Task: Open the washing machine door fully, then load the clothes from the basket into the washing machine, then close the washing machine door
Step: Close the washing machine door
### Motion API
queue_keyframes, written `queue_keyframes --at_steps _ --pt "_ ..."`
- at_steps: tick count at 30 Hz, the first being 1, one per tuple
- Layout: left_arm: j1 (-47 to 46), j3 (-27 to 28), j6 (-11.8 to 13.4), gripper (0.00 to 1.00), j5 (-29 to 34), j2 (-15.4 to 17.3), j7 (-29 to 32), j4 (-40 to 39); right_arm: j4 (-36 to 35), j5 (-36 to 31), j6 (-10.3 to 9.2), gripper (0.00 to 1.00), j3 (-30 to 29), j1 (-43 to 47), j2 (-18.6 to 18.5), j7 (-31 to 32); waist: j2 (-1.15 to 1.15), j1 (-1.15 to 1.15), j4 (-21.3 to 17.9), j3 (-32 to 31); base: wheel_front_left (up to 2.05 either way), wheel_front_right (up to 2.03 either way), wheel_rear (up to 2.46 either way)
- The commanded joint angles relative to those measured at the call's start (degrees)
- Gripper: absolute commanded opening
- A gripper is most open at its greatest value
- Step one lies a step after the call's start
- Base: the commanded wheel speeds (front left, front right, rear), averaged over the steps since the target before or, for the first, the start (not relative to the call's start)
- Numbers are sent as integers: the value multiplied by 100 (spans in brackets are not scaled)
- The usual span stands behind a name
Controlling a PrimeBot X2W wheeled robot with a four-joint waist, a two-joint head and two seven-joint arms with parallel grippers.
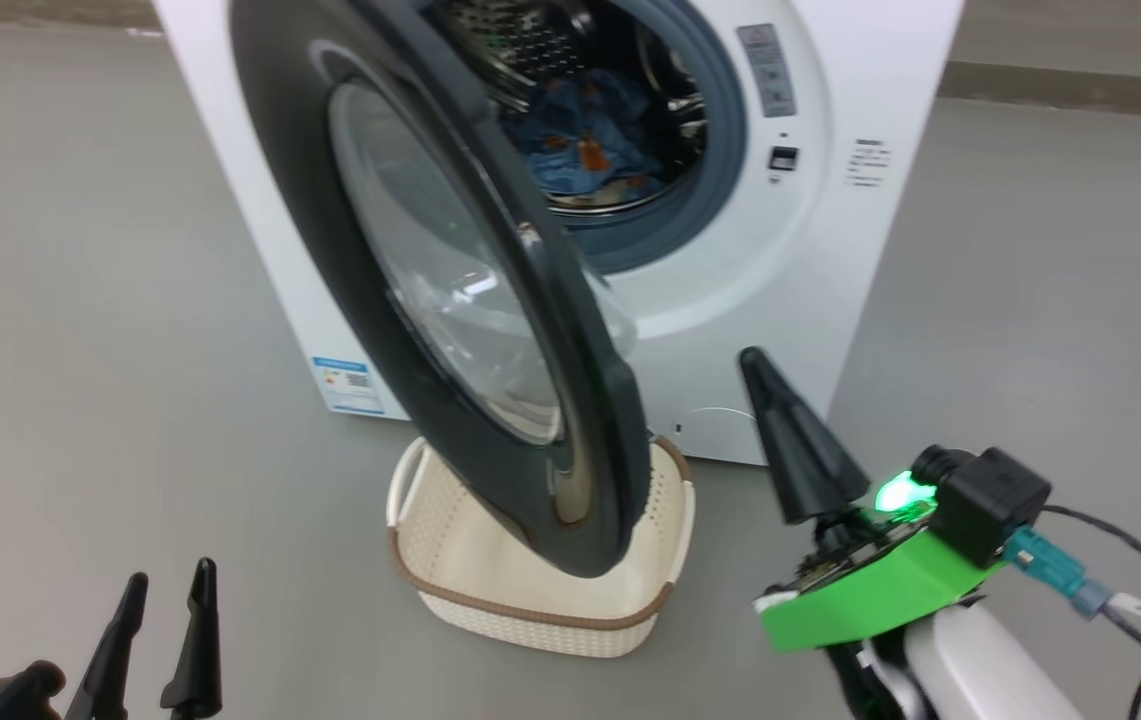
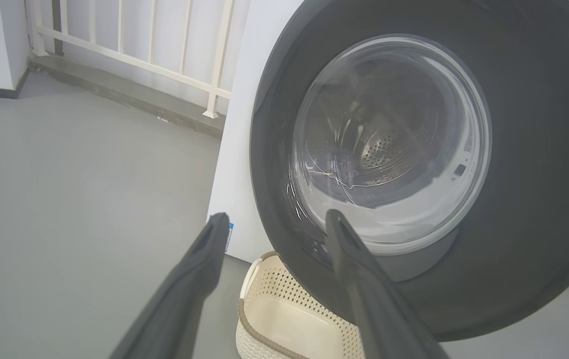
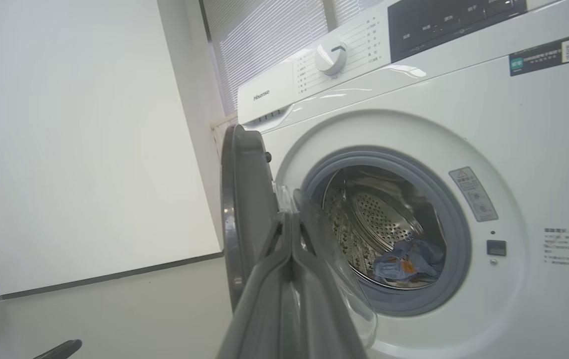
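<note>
Clothes (image 1: 580, 140) are in the drum and the basket (image 1: 520, 625) on the floor under the door (image 1: 450, 300) looks empty, so we reckon only closing is left. The door stands half swung, hinged left on the washer (image 1: 790, 300), free edge near us. Our right hand (image 1: 755, 365) has its fingers pressed together on nothing, just right of that edge. Our left hand (image 1: 168, 573) is spread, near left. The door is rigid, heavyish and glossy, so we'd push on the outer black ring near the free edge, not the glass.
</note>
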Motion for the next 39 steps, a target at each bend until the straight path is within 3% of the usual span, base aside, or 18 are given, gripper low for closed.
queue_keyframes --at_steps 1,10,21,30,39 --pt "-228 184 3 100 -20 104 -60 -83 -226 -19 43 0 210 -167 60 -45 0 0 232 -54 0 0 0" --pt "-248 170 3 100 -26 53 -60 -44 -238 -50 43 0 1080 -192 70 -45 0 0 641 -116 0 0 0" --pt "-232 184 3 100 -107 25 -60 4 1402 316 43 0 1912 -671 -215 -45 0 0 927 -99 0 0 0" --pt "-334 150 3 100 -204 68 -60 -27 2344 466 43 0 1978 -1122 -313 -45 0 0 1047 171 0 0 0" --pt "-441 138 3 100 -322 155 -60 -79 2599 372 43 0 1574 -1318 -390 -45 0 0 1060 480 0 0 0"
